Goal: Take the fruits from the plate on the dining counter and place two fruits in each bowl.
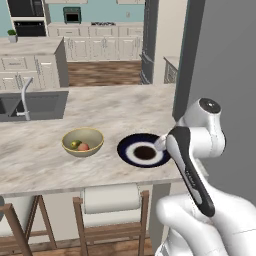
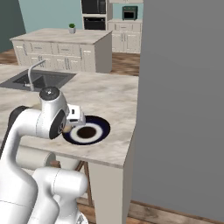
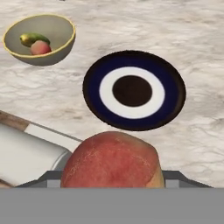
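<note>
Your desk [image 1: 115,107] was a long slab of beige-grey marbled stone with a thick pale edge, a sink [image 1: 30,106] and bent tap [image 1: 25,97] sunk in toward its far left. Wooden stools [image 1: 112,220] with pale cushions stood tucked beneath the near edge. A broad grey wall [image 2: 183,100] closed off the right of the room; beyond the desk lay a white-fronted island [image 2: 61,50], a wood floor, pale cabinets, a teal back wall and dark ovens [image 2: 94,15]. No brand, label or writing could be read anywhere.

The navy plate [image 1: 131,152], with a pale ring and a dark centre, lay bare near the desk's front edge. Just beside it, to the left, sat the tan bowl [image 1: 83,141], holding a green fruit [image 3: 31,39] and a red fruit [image 3: 40,47] that touched each other.

Your gripper [image 2: 70,124] hovered over the plate's near rim, and its jaws gripped an apple [image 3: 112,159], a reddish-orange fruit that loomed large at the bottom of the hand view.
</note>
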